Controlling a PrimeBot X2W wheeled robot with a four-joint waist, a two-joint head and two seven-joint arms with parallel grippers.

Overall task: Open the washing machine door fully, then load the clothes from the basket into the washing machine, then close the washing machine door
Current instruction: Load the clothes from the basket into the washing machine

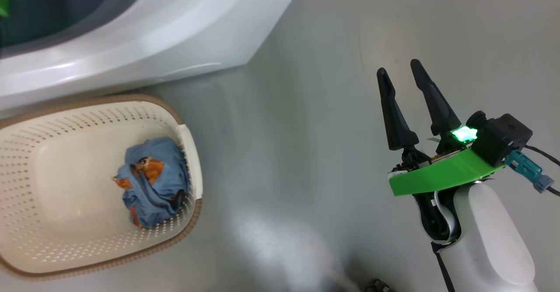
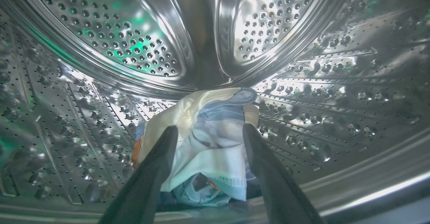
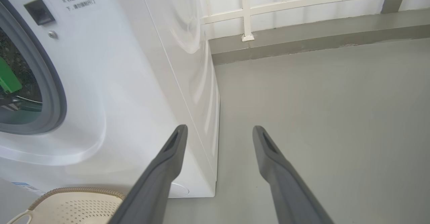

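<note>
Loading is partly done: the left gripper (image 2: 208, 131) is moving released in the drum (image 2: 134, 32), a garment (image 2: 215, 143) lying between its fingers (image 2: 158, 163). Another bundle (image 1: 153, 178) is sitting in the basket (image 1: 191, 152); the right gripper (image 1: 398, 66) is idling, spread.

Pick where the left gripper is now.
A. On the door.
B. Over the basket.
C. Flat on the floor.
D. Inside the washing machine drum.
D: the left gripper points into the perforated steel drum, with the clothes between its spread fingers.
</note>
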